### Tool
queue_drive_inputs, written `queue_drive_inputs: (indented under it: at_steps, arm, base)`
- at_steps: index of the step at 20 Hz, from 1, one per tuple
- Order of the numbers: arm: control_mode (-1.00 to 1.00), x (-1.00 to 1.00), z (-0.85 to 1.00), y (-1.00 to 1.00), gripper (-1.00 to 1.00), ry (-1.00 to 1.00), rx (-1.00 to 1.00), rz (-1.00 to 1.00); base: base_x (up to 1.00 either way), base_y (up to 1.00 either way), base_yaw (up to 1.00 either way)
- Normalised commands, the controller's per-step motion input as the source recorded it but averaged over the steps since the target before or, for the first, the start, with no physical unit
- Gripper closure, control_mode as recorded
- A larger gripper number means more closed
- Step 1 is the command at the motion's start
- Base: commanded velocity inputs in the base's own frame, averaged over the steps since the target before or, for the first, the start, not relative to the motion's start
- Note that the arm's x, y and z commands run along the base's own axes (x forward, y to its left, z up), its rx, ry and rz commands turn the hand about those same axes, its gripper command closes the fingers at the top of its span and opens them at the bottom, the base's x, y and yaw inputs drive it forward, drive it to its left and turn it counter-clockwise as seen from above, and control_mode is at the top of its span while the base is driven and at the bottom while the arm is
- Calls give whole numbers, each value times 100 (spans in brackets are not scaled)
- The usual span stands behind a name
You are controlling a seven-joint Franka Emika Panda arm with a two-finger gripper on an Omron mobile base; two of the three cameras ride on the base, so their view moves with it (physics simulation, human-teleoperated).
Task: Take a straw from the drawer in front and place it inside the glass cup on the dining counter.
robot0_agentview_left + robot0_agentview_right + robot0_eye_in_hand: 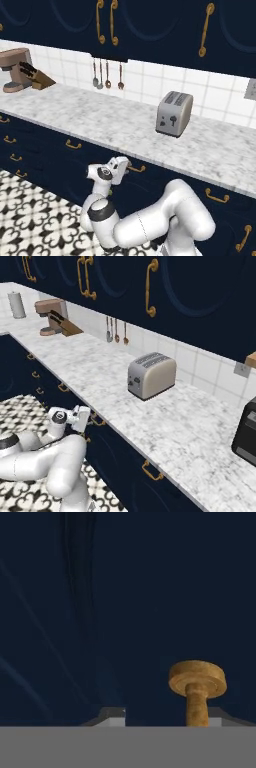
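Nearest to us, our gripper [129,167] sits at the brass handle [137,169] of the drawer [150,175], which is shut; the fingers look open at the handle, one mounting post [197,692] close up against the navy front. Behind and above it lies the marble worktop [100,117] with a toaster [173,113], farther off a knife block [39,77] and hanging utensils [106,75] on the tiled wall [150,82]. Patterned floor tiles [30,215] lie below.

The drawer [107,165] sits closed under the marble worktop, navy front flush with its neighbours. Its curved brass handle [197,687] stands out from the front, seen close in the hand view.
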Motion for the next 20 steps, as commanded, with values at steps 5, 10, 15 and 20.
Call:
queue_drive_inputs:
  at_steps: [5, 10, 15, 20]
  arm:
    - [-100, -21, -100, 31, 100, 16, 19, 10]
    - [-100, -100, -100, 0, 100, -11, 4, 28]
    - [-100, -100, -100, 35, 100, -16, 0, 31]
    - [-100, -100, -100, 100, 100, -1, 0, 30]
  base:
    - [0, 0, 0]
    - [0, 0, 0]
    - [0, 0, 0]
    - [0, 0, 0]
